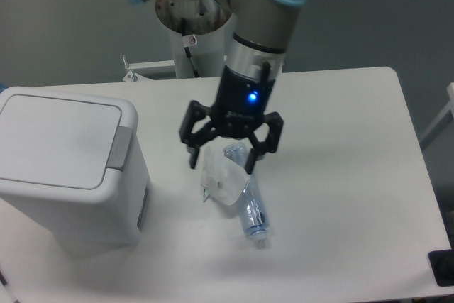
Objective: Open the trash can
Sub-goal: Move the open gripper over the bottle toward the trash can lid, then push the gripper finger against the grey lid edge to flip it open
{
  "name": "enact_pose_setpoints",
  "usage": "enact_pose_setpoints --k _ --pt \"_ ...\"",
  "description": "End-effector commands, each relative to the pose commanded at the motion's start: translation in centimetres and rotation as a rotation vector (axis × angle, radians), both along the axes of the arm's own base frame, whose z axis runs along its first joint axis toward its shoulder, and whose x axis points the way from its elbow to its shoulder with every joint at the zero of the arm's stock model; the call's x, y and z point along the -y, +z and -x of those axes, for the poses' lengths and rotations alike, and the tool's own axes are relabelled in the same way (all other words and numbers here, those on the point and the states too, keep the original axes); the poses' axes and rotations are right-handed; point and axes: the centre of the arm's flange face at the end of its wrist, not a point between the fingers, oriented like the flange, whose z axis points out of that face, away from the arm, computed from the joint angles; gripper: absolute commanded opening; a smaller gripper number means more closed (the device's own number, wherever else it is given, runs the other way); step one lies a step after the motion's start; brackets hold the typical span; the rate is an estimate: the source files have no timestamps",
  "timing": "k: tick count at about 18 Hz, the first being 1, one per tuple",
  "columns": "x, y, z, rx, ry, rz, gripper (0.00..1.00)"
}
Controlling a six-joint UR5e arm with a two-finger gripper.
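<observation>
White trash can left of spread fingers

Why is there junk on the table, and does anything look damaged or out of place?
A clear plastic bottle lies on its side mid-table, a crumpled white wrapper against it. It looks like litter. The trash can on the left stands upright, its lid closed. The gripper hangs open over the bottle.
</observation>
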Motion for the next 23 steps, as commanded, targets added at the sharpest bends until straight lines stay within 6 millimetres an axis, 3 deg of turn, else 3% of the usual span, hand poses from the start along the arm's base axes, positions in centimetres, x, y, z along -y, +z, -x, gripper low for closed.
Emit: enact_pose_setpoints --k 5,14,23 --pt "0.0 0.1 -4.0 0.009 -0.029 0.008 1.0" --pt "-0.5 -2.6 -4.5 0.031 -0.038 0.049 1.0" --pt "-1.1 -3.2 -5.0 0.035 -0.052 0.054 1.0"
